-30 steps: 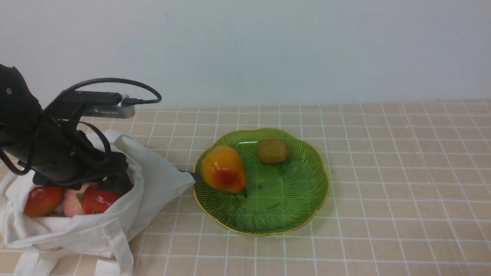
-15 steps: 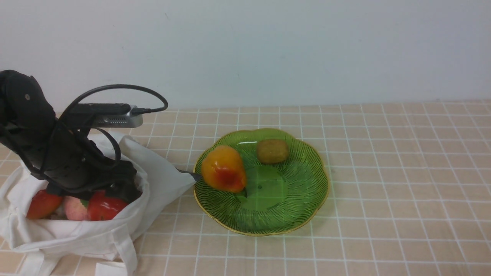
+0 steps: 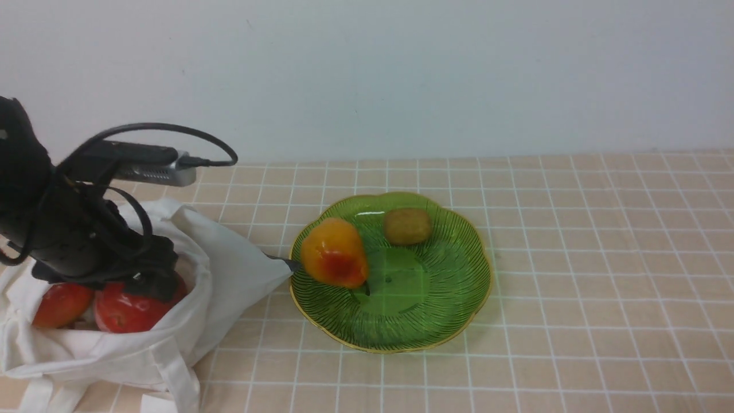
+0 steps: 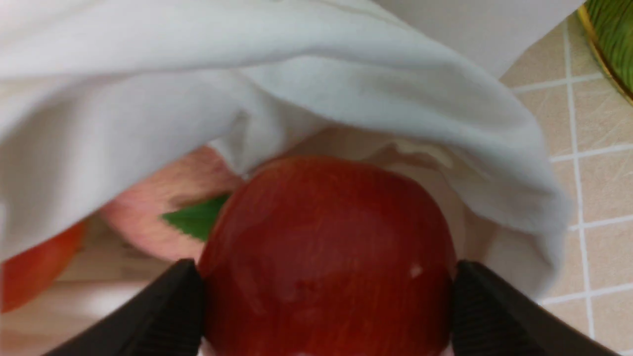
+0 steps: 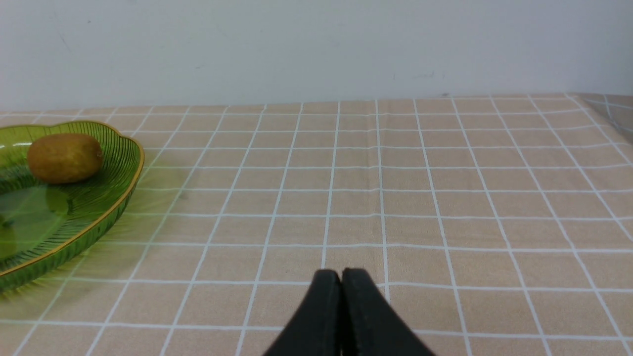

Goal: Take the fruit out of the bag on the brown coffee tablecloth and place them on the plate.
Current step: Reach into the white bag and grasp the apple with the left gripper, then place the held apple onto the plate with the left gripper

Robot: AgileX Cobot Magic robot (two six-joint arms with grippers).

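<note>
Red apple between the open fingers of the left tool, inside the bag; the plate lies to the robot's right.

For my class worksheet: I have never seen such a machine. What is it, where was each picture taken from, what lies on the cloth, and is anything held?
It is a robot with two arms, each ending in a two-fingered gripper. The wide picture looks forward from between the arms; the other two come from a camera on each wrist. On the checked tablecloth lie a white bag and a green plate, which holds an orange-yellow fruit and a kiwi. The left gripper reaches into the bag and has its open fingers around a red apple, not yet held; a peach and another red fruit lie beside it. The right gripper is shut and empty, over the cloth.
</note>
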